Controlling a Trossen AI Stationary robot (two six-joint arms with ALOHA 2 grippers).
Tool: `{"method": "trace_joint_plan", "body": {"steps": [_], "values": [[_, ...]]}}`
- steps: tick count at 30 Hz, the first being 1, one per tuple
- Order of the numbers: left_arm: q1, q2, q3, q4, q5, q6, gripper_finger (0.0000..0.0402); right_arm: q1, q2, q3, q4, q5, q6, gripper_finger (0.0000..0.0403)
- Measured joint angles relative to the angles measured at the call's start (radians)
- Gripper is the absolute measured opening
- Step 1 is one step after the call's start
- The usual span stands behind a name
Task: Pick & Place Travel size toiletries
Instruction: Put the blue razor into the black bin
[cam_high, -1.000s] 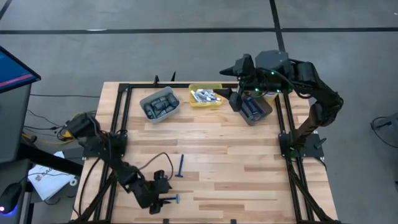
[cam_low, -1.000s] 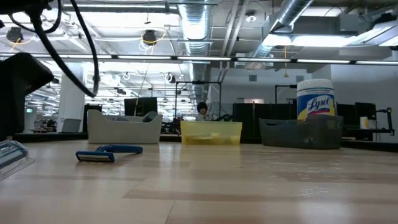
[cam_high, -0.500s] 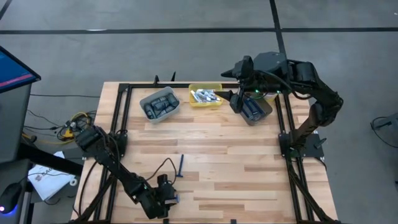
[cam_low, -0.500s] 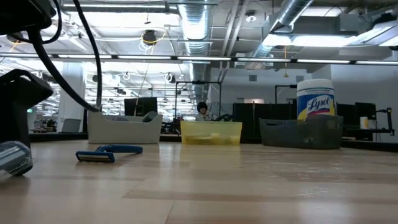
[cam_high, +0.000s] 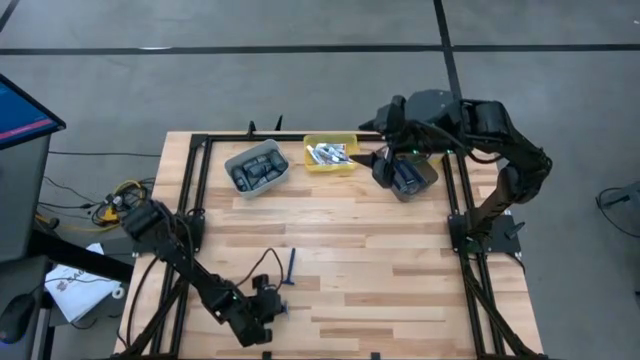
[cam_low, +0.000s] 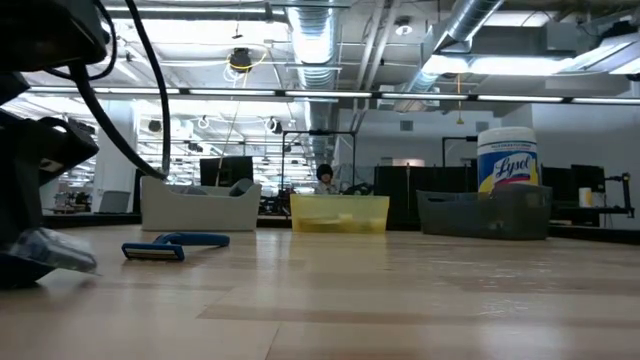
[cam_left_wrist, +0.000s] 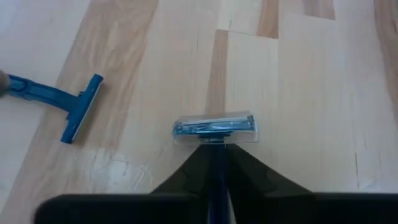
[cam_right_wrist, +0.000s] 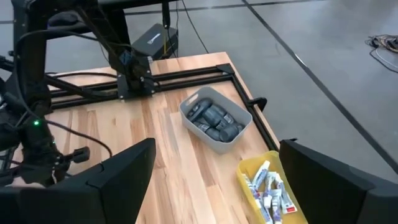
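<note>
I had the left gripper (cam_left_wrist: 214, 163) down at the near edge of the table (cam_high: 400, 270), its fingers closed on the handle of a blue razor (cam_left_wrist: 214, 127) whose capped head stuck out just past the fingertips, lying flat on or just above the wood. A second razor (cam_left_wrist: 59, 106) lay loose on the boards a little farther in, near the first but apart from it. To do this step well, I judged I should check the grip was square on the handle before lifting, since a thin handle can twist between the pads, then raise it straight up so the head did not drag along the boards or knock the loose razor beside it. At the far side stood the grey bin (cam_high: 257, 167) of dark pods, the yellow bin (cam_high: 331, 155) of mini tubes, and a third bin (cam_high: 405, 178) under the right arm, which I took to be the razor's destination. The right gripper (cam_right_wrist: 211, 180) hovered there with its fingers spread wide and nothing between them, so I would have to keep the carry clear of it.
</note>
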Motion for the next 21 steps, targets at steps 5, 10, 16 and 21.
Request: {"method": "trace_joint_plan", "body": {"steps": [5,10,16,21], "values": [[0.037,-0.044,-0.002,0.007,0.044,0.002,0.0014,0.018,0.0,0.0,-0.002,0.0,-0.002,0.0335],[0.09,-0.119,-0.008,-0.014,0.029,0.032,0.002,0.034,0.0,0.0,-0.012,-0.002,-0.008,0.0335],[0.137,-0.246,-0.006,-0.013,0.02,0.074,0.0007,0.054,0.0,0.0,-0.082,-0.001,-0.008,0.0335],[0.19,-0.384,-0.004,-0.017,-0.034,0.195,0.0,0.057,0.0,0.0,-0.146,0.0,0.02,0.0335]]}}
